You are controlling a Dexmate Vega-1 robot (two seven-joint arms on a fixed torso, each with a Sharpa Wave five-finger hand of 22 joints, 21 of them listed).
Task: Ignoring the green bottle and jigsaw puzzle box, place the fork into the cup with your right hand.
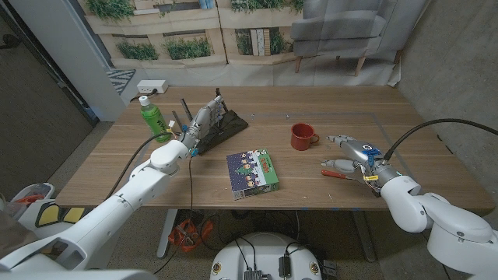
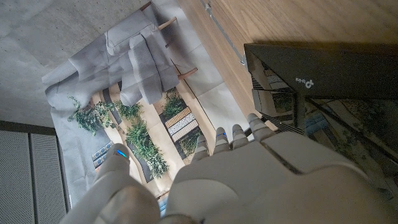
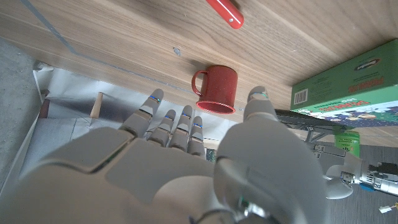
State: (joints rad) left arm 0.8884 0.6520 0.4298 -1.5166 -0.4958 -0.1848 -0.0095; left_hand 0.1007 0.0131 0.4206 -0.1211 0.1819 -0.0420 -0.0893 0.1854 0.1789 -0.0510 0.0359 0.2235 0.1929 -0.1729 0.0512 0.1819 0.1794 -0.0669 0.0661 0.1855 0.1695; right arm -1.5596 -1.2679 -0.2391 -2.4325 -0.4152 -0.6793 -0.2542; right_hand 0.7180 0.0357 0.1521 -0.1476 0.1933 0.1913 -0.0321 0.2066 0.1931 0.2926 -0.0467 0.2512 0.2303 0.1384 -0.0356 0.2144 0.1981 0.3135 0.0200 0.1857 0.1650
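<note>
Fork point(image 1: 334, 174) lies on the table, right hand point(image 1: 352, 155) poised over it
Its red handle sits just beneath the spread, empty fingers; the red cup point(image 1: 302, 136) stands upright at ten o'clock of the hand, while the left hand point(image 1: 199, 124), fingers extended, touches a black device point(image 1: 226, 124)

The cup point(image 1: 302, 136) stands near the middle of the table point(image 1: 342, 105). The puzzle box point(image 1: 254, 173) lies between it and the front edge. The bottle point(image 1: 152, 118) stands toward the back left corner, with a black device point(image 1: 227, 123) just beside it. The fork point(image 1: 336, 174) lies toward the front right, under the right hand point(image 1: 354, 158); the left hand point(image 1: 198, 128) is at the black device.
</note>
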